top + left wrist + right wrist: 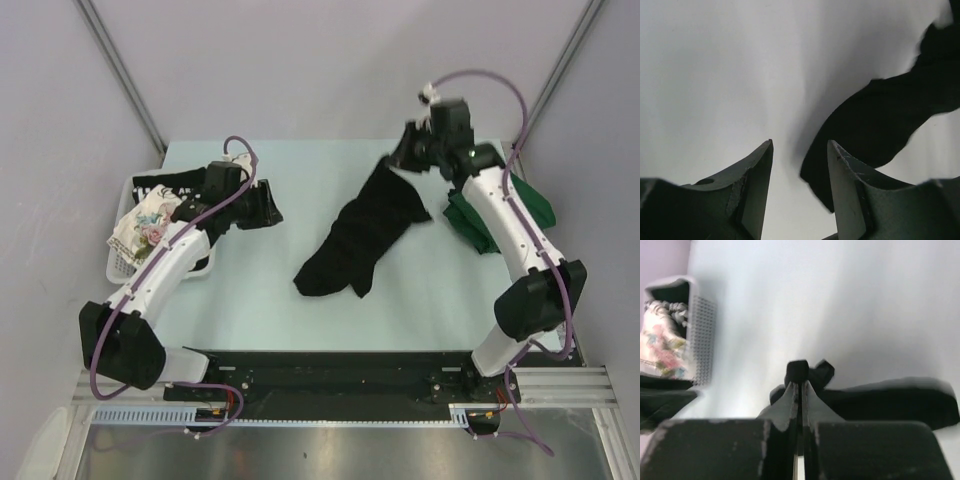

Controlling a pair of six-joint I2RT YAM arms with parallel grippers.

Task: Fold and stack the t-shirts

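We judge: spreading step. Our right gripper [799, 384] pinched shut on black t-shirt [365, 235] far corner; left gripper [800, 145] half-open, empty. Next: left grabs near edge, pull flat.

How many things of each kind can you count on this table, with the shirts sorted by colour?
Black shirts: 2
Green shirt: 1
Floral shirt: 1
Basket: 1
Total: 5

Left claw [800, 142] parted, right claw [799, 384] pinched shut
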